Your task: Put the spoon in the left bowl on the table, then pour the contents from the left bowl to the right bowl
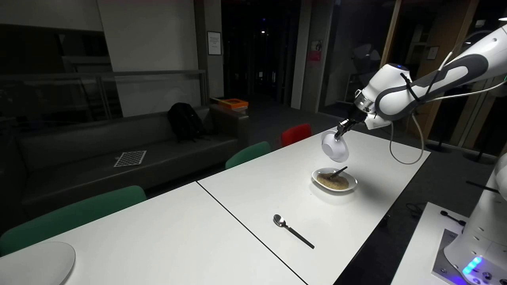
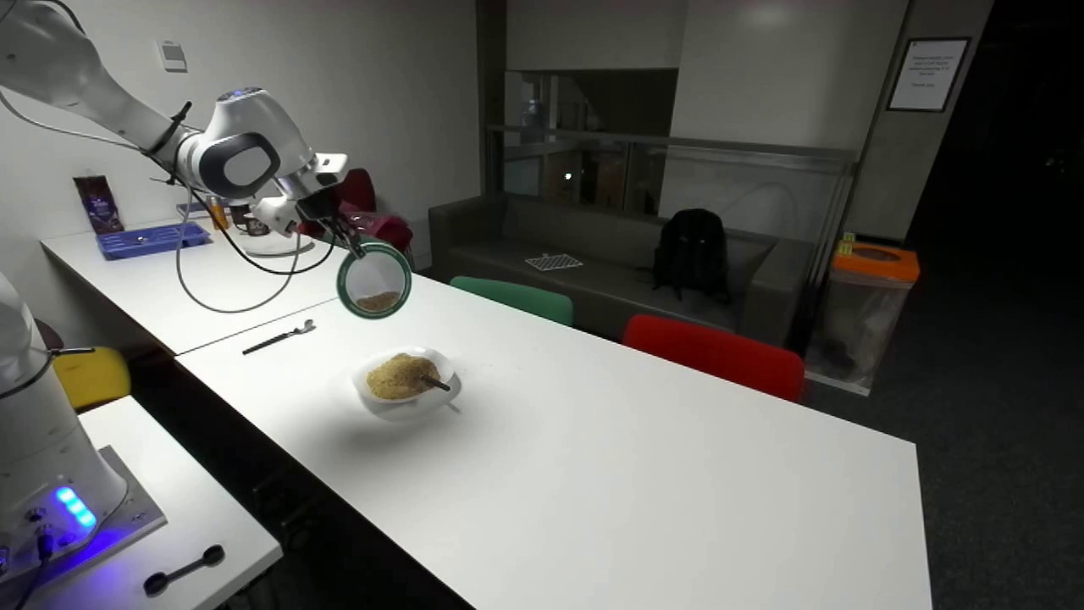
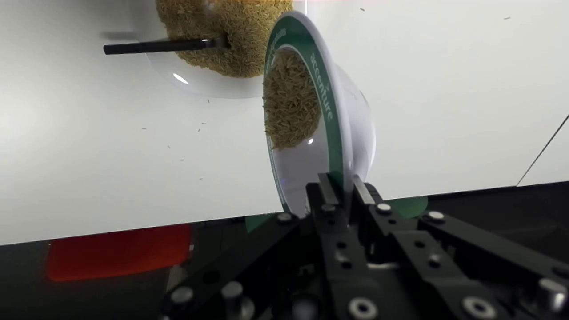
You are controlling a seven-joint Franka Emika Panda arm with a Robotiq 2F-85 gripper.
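Black gripper [image 3: 344, 189], in the foreground of the wrist view, pinches the rim of a green-banded bowl [image 3: 333, 133], its fingers [image 3: 329, 209] close together with just the bowl's wall between them. Tipped on its side, the bowl hangs above the white counter [image 2: 677, 474], mouth turned sideways, the word "accenture" legible on its band. Brown, rice-like grain [image 3: 291, 100] rests against the lower part of its inside wall. Lower down and apart from it, a wide white bowl [image 3: 209, 84] stands upright on the counter, holding a heap of similar grain. A dark-handled utensil [image 3: 164, 46] slants out of that heap, its handle reaching past the rim in the wrist view, its head hidden in the grain. Well apart from both bowls, a black-handled spoon [image 1: 297, 234] lies flat on the counter; which of the two is the task's spoon cannot be told. Stray grains [image 3: 199, 130] dot the surface near the wide bowl. Overhead, a white robot arm [image 2: 254, 119] reaches in across the counter's edge. In an exterior view, a green chair [image 1: 247, 155] and a red chair [image 1: 296, 135] stand along the counter's far side, with a black backpack [image 1: 185, 120] on a gray sofa [image 1: 87, 170] behind them. A blue tray [image 2: 152, 241] sits toward the far end in an exterior view.
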